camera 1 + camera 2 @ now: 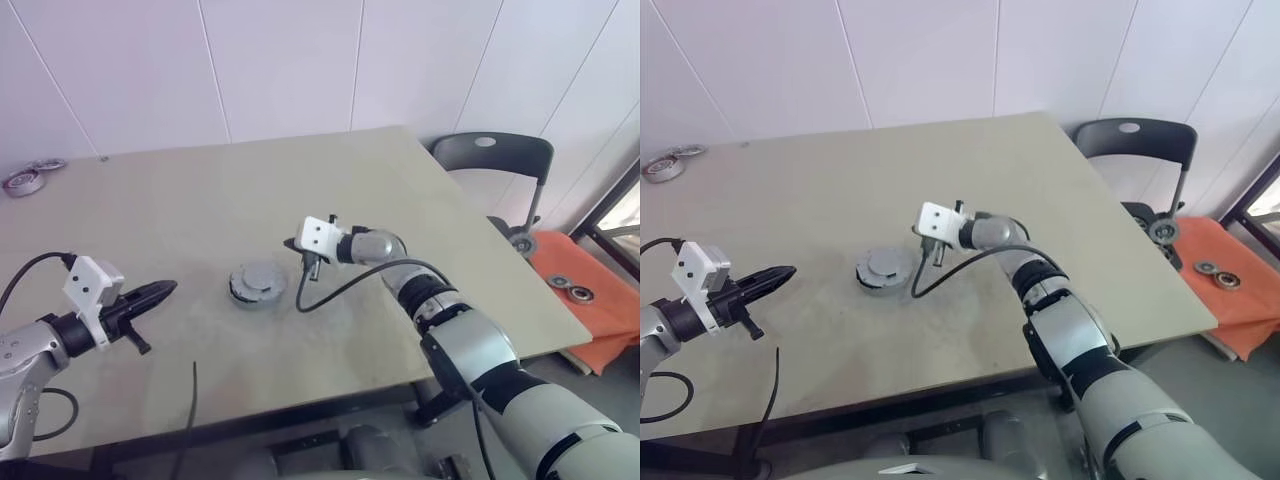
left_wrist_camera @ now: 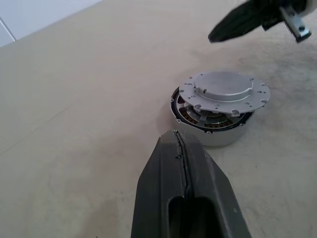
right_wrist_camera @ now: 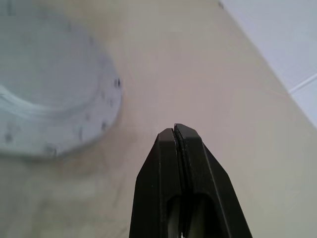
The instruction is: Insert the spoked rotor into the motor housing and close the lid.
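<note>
Lab: bare table [image 1: 200, 190], panelled walls [image 1: 280, 60]

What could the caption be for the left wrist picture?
Closed black fingers point at the motor housing, its silver lid sitting crooked on top.

A beige table [image 1: 300, 190] with a matte, lightly scuffed top carries most of the parts here. Near its middle sits the motor housing [image 1: 256, 290] — a round puck with copper-red windings visible inside its rim. The spoked rotor [image 2: 205, 116] shows within it, and a flat silvery lid [image 2: 224, 91] rests on top, shifted off-centre so one side of the opening stays uncovered. At the far left corner lie two metal rings [image 1: 30, 177], side by side, well apart from the housing. A black cable [image 1: 330, 295] loops across the tabletop just beside the housing.
</note>
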Robot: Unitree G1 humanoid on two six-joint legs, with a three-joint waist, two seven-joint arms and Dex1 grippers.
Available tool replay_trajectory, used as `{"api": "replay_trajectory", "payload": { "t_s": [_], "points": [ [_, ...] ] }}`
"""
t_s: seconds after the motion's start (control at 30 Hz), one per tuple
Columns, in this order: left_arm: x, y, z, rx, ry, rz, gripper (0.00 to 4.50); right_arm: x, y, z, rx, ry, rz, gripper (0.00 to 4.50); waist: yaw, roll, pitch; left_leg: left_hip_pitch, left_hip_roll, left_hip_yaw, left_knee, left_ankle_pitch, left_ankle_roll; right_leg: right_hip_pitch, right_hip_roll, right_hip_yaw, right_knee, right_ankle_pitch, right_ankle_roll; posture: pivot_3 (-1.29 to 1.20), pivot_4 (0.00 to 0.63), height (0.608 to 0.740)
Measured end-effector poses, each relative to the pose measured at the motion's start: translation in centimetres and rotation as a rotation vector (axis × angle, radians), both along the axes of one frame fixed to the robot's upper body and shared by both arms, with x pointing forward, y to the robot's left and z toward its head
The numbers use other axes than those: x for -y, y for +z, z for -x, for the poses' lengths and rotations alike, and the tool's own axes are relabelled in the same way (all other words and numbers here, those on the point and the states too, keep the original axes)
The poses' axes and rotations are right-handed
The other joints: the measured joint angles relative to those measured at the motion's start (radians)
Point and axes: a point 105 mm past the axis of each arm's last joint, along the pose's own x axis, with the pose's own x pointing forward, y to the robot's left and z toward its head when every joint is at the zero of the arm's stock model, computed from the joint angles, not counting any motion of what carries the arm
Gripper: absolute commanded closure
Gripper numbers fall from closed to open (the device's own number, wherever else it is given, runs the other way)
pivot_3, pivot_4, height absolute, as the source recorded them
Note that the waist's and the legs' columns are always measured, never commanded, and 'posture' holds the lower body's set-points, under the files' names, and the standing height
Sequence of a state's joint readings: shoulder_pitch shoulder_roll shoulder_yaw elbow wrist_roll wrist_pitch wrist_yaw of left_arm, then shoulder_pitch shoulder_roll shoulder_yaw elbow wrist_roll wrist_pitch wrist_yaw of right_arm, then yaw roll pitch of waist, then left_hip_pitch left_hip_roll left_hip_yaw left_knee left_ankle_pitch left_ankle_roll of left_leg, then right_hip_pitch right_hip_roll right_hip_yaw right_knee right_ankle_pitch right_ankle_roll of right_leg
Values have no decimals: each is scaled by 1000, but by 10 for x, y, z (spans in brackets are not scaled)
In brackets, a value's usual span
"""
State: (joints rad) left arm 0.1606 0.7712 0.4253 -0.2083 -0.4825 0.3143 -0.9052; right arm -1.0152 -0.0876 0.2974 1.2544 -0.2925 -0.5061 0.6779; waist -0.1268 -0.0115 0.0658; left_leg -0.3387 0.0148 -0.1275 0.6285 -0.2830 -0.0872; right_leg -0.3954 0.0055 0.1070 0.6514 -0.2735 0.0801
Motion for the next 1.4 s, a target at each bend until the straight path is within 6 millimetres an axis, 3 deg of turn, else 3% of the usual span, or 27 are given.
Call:
{"api": "replay_trajectory", "payload": {
  "t_s": [0.13,0.27,0.33,0.43,0.5,0.67,0.8,1.0,1.17,1.4],
  "points": [
    [1,0,0,-1,-2,1,4500,0,-6,1,-17,-13,-4,4480,-2,0,0,0,0,0,0,0,0,0,0,0,1,0,0,0,0,740],
    [3,-2,1,-4,-5,9,4500,-1,7,5,-173,26,-162,4480,-1,0,0,0,0,0,0,0,0,0,0,0,1,0,0,0,0,740],
    [4,-3,2,-10,-4,21,4500,-2,23,7,-246,81,-258,4480,-1,0,0,1,0,-1,0,0,0,1,0,0,1,0,0,0,0,740],
    [7,-3,3,-8,-8,44,4500,-8,48,16,-237,213,-312,3901,0,1,1,1,0,-2,0,0,0,2,0,-1,1,0,1,0,0,740],
    [8,-3,3,-10,-11,47,4500,-15,54,28,-203,326,-272,3252,0,2,1,1,0,-2,0,0,0,2,0,-2,1,0,1,0,0,740],
    [7,-2,3,-10,-7,47,4500,-28,24,51,-124,469,-65,1577,0,2,1,1,0,-2,1,0,0,2,0,-2,1,0,0,0,0,740],
    [8,2,7,4,2,35,4500,-36,6,50,-19,453,81,1577,-1,2,1,1,0,-2,1,0,0,1,0,-1,1,0,0,0,0,740],
    [8,-3,19,-12,26,49,4500,-50,20,39,51,373,28,1577,2,3,2,1,0,-2,1,0,0,1,0,-1,1,0,0,0,0,740],
    [3,-5,22,-13,58,54,4500,-40,27,31,86,348,36,1577,4,2,1,2,0,-2,2,0,0,3,0,-1,1,-1,-1,0,0,740],
    [6,4,12,27,43,60,4500,-27,11,32,88,351,109,1577,-2,1,1,2,0,-2,2,0,0,2,0,-1,1,0,0,0,0,740]
  ]
}}
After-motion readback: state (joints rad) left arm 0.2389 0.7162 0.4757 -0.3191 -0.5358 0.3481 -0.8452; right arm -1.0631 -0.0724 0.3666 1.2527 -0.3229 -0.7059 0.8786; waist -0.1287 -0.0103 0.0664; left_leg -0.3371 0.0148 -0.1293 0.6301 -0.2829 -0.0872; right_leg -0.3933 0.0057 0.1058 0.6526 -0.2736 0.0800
